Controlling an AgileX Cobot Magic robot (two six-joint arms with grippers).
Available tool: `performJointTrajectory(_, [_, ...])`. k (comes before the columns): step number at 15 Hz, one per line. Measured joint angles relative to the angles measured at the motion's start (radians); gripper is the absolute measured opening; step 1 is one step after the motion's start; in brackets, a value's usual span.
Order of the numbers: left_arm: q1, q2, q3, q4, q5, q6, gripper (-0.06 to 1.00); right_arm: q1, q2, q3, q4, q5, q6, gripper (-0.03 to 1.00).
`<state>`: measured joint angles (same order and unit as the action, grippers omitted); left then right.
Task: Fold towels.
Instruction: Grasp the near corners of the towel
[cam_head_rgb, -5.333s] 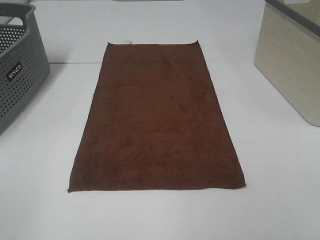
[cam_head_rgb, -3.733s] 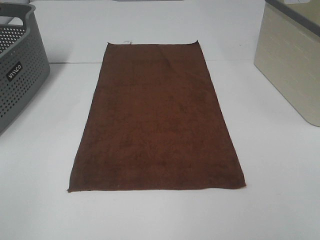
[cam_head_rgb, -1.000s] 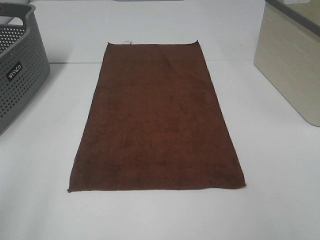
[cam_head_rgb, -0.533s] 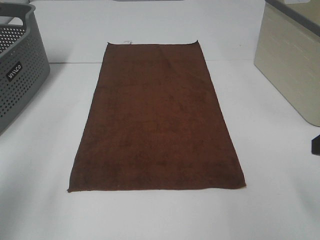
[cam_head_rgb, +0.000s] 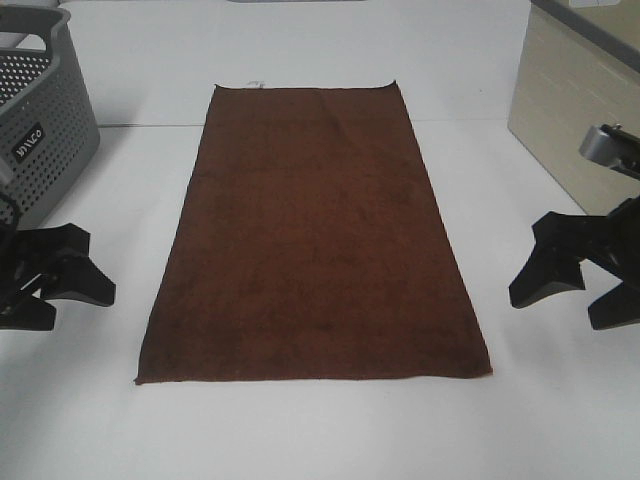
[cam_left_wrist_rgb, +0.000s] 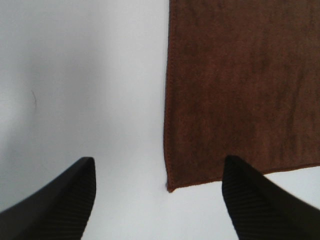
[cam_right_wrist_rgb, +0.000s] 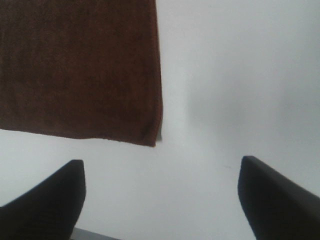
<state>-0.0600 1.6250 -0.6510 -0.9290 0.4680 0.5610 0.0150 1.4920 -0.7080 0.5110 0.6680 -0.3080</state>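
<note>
Exterior high view shows the dark reddish-brown rectangular terry-cloth towel (cam_head_rgb: 315, 235) lying flat and unfolded on the white desk (cam_head_rgb: 320, 430). Its long axis runs straight away from the robot, and its small white tag (cam_head_rgb: 252, 83) is at the far short edge. The left pincer (cam_head_rgb: 82, 312) stands just outside one long edge. The right pincer (cam_head_rgb: 550, 312) stands just outside the other. Both are level with the near end of the cloth, and both point inward at it. Neither touches the fabric, and their gaps to it look about even.

Both pincers have their jaws spread wide and hold nothing.

From the left pincer (cam_left_wrist_rgb: 159, 160), the towel's near corner on that side lies between the two fingertips, with cloth running ahead and inward from there. From the right pincer (cam_right_wrist_rgb: 161, 160), the other near corner sits just ahead of the tips and centred between them. How high either hangs above the desk I cannot tell.

So each arm is nearer to its own near corner, and neither needs to cross over. A fold along the long axis would probably call for both to pinch those corners together and carry the near short edge towards the tagged one.

A grey perforated plastic basket (cam_head_rgb: 40, 130) stands beyond the left pincer. A beige box (cam_head_rgb: 570, 130) stands beyond the right one. Both are well apart from the towel.
</note>
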Motion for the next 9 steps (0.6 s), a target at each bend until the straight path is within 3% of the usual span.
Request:
performJointTrajectory(4, [-0.047, 0.195, -0.104, -0.069, 0.028, 0.122, 0.69, 0.0, 0.163, -0.062, 0.11, -0.046, -0.169, 0.78])
performJointTrajectory(9, [-0.108, 0.317, -0.202, -0.121, 0.03, 0.133, 0.69, 0.001, 0.325, -0.065, 0.291, -0.046, -0.371, 0.78])
